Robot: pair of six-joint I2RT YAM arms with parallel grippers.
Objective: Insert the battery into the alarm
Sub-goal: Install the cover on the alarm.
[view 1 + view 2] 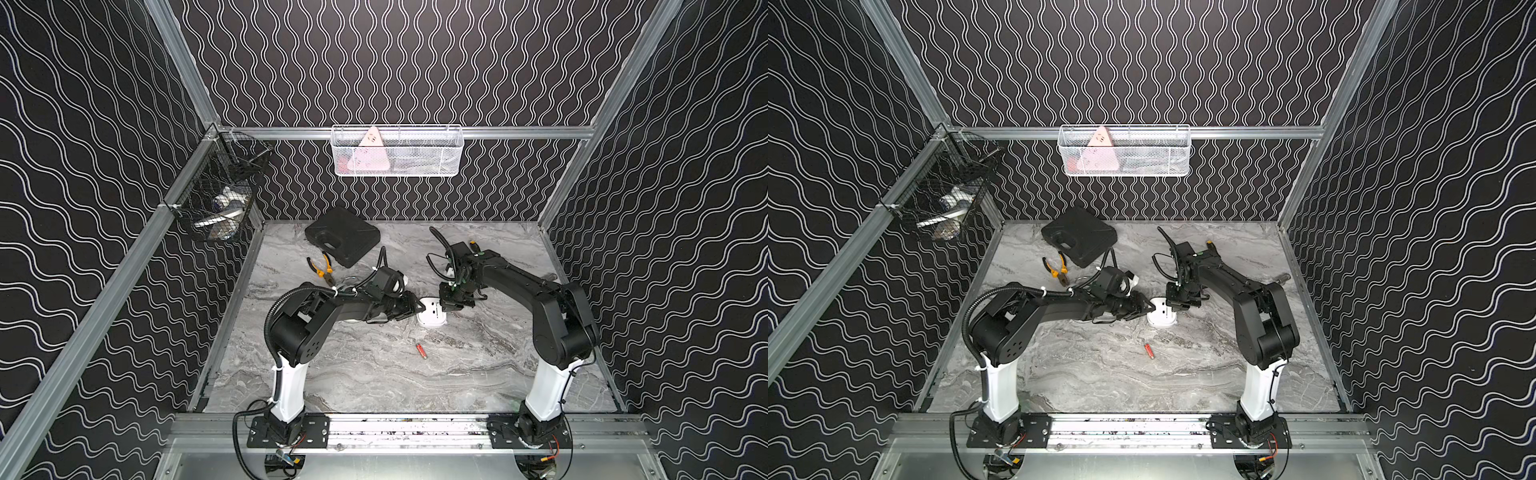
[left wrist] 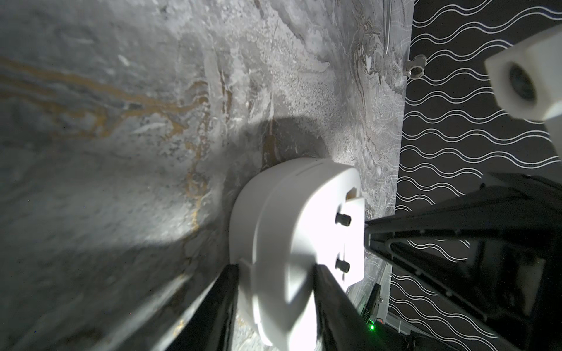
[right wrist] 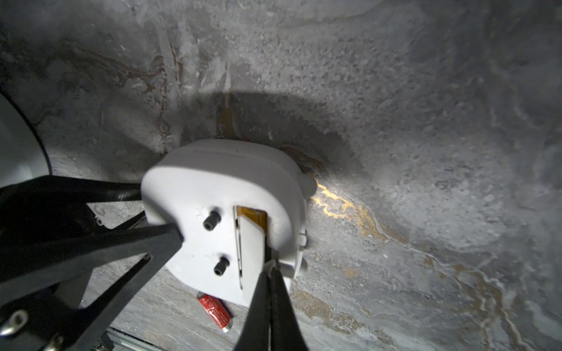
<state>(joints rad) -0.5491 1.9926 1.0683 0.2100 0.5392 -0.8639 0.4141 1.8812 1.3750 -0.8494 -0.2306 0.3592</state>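
Gripping the white plastic alarm clock (image 2: 292,212) at centre frame, the left gripper (image 2: 275,270) clamps its rim. The right gripper (image 3: 269,264), fingers pressed together, noses at the edge of the white battery cover (image 3: 251,243), which stands ajar. Insertion is not yet done, I judge: the red cylindrical battery (image 1: 421,350) lies below the alarm clock, apart from it. Bare grey marble tabletop (image 1: 374,374) surrounds it, and the orange-handled pliers (image 1: 322,270) sit well away, toward the upper left.

You get even, sharp light in both top views, the desk (image 1: 374,374) pale and clearly textured. In both wrist views the white alarm (image 2: 292,231) blows out, lit from the camera's side, and throws a broad shadow behind it; corners go dim and soft.
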